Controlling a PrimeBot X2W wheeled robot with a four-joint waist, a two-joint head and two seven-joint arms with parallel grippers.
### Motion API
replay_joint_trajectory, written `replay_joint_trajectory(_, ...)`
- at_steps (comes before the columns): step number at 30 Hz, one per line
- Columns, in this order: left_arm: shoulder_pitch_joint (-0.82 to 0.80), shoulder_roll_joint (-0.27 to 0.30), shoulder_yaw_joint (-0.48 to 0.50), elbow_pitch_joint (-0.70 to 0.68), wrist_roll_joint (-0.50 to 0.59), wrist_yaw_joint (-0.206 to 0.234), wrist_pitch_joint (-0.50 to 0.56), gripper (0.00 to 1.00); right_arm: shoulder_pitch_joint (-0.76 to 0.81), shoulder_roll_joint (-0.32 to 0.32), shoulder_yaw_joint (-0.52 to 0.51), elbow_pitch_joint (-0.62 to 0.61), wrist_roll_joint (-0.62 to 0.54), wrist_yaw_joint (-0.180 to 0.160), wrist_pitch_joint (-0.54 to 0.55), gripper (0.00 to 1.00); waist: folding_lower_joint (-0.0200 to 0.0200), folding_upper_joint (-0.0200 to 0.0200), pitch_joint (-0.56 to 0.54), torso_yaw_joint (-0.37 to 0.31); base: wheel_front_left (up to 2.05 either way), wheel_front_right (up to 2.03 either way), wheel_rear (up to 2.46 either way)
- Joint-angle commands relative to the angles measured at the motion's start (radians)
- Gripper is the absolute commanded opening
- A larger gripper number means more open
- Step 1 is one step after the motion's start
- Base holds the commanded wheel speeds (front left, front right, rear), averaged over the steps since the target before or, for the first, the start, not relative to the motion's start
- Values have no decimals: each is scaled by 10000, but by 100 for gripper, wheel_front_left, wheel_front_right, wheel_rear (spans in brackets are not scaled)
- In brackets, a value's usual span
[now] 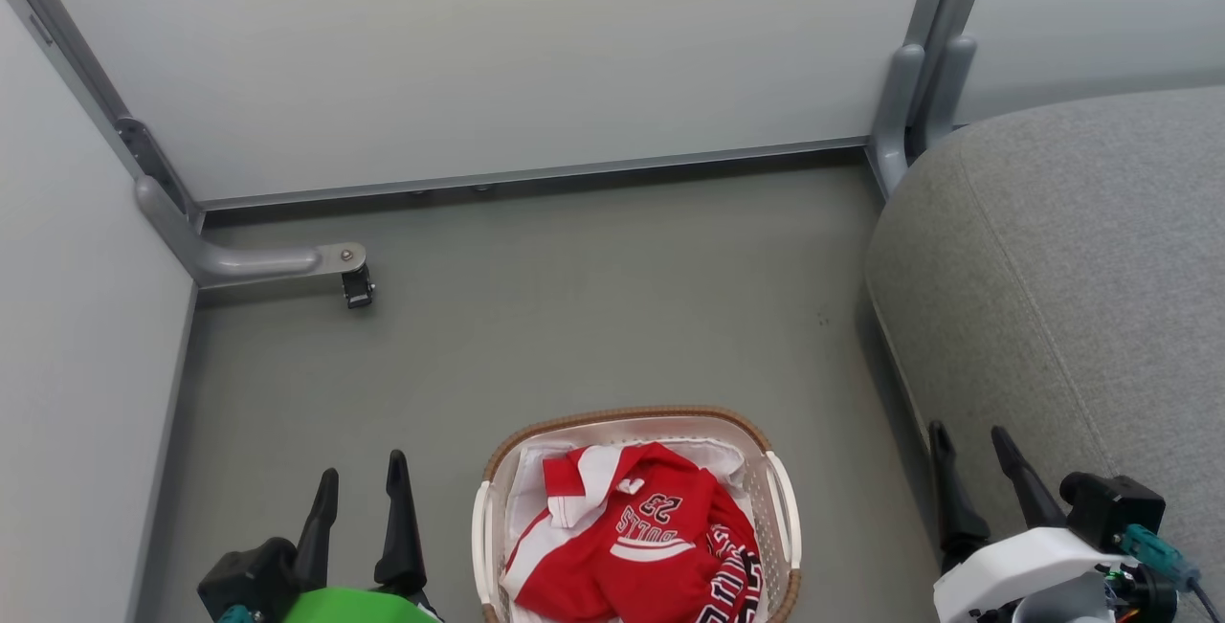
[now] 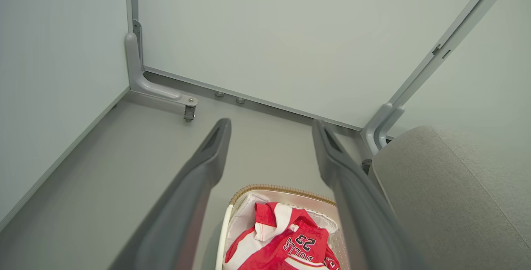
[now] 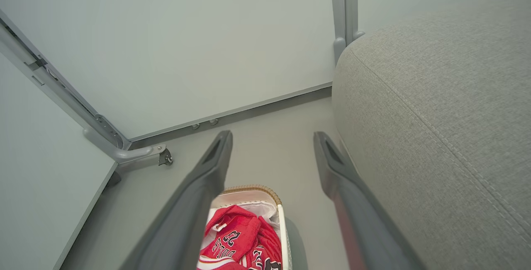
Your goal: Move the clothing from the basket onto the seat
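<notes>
The basket (image 1: 627, 417), white plastic with a brown woven rim, stands on the floor at the bottom centre of the head view. Inside it lies the clothing (image 1: 636, 546): a red garment with white trim reading "BULLS 23", and a second red piece with black-and-white lettering (image 1: 732, 585) at its right. The grey fabric seat (image 1: 1072, 288) fills the right side. My left gripper (image 1: 362, 481) is open, left of the basket, with nothing between its fingers. My right gripper (image 1: 971, 451) is open too, right of the basket, in front of the seat. The wrist views show the basket (image 2: 282, 190) (image 3: 249, 190), the clothing (image 2: 290, 241) (image 3: 236, 237) and the seat (image 2: 448, 195) (image 3: 435, 116).
Pale partition panels on grey metal frames close the space at the back and left. A frame foot with a small caster (image 1: 356, 286) sticks out over the grey floor (image 1: 574, 317) at the back left. Another frame post (image 1: 904, 106) stands beside the seat's back corner.
</notes>
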Motion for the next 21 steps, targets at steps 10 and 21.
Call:
replay_joint_trajectory(10,151,66,-205,223,733,135,-245,100,-92,-67,137,165,-910,2,-262,100,0,-1,0,20,0,0,0)
replay_joint_trajectory(21,190,72,-367,343,1133,175,-373,100,-110,-75,221,272,-1377,2,-396,100,0,-1,9,54,0,0,0)
